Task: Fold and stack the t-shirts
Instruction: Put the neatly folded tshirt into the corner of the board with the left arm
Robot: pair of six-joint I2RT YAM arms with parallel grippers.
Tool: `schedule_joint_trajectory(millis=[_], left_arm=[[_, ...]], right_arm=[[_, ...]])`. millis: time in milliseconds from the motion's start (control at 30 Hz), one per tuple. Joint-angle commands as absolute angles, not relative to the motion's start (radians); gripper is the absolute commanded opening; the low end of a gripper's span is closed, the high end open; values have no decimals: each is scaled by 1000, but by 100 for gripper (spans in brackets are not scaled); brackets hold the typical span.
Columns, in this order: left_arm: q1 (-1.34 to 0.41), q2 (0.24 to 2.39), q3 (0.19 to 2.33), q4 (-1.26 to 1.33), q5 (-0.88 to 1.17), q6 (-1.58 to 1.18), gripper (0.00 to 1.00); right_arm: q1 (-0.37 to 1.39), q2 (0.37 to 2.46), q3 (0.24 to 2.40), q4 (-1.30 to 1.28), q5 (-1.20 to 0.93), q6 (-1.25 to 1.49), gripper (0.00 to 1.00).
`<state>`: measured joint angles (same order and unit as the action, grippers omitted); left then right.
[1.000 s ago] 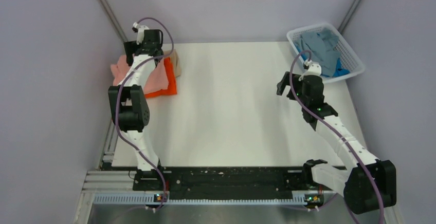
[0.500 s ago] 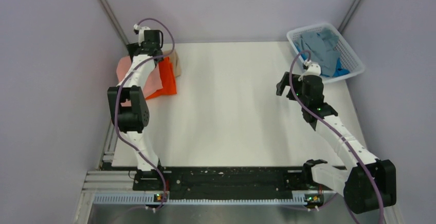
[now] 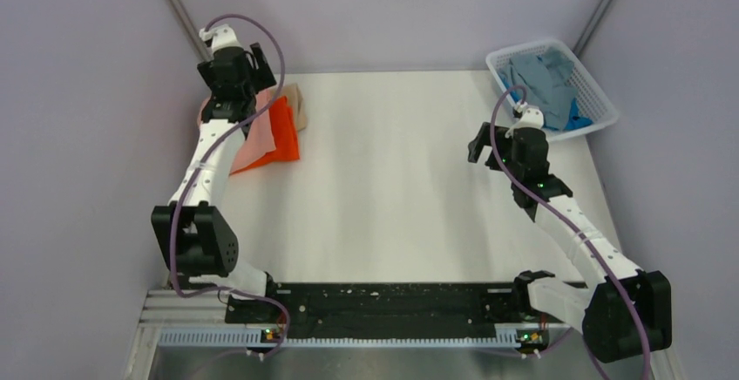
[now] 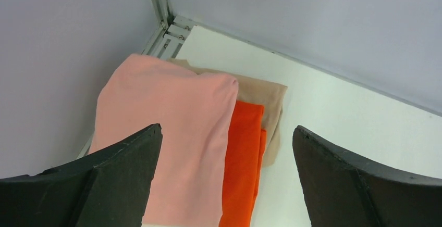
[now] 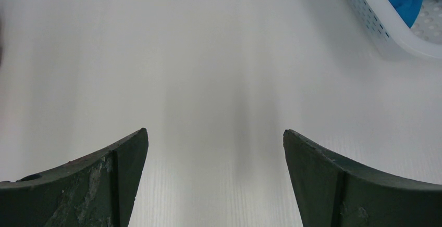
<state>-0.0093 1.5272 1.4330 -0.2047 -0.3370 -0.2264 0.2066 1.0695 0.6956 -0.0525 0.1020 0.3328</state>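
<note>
Top view: left gripper (image 3: 240,84) lifting off the far-left stack, elbow swinging back. Pink shirt (image 3: 253,132) now lying released on orange (image 3: 284,132) and tan (image 3: 299,105). Right gripper (image 3: 479,145) holding position, unmoved. In basket (image 3: 601,105), grey (image 3: 540,75) and blue (image 3: 577,118) waiting.
Left wrist: fingers spread, empty, over pink shirt.
Right wrist: fingers spread over bare table (image 5: 208,55).
Third shirt looks stacked; two remaining.

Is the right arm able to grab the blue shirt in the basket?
Probably yes. The right gripper is open and empty, the basket sits close beside that arm with no lid, and the blue shirt shows at its near edge.
</note>
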Motion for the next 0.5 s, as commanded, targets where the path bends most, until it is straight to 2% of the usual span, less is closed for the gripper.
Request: schedule_joint_trajectory(millis=[0, 467], left_arm=[[-9, 1644, 1467, -223, -375, -183, 99], [-9, 1808, 1526, -331, -383, -124, 99]], right_arm=[[206, 1066, 735, -28, 91, 326, 99], [207, 1076, 736, -28, 97, 324, 99]])
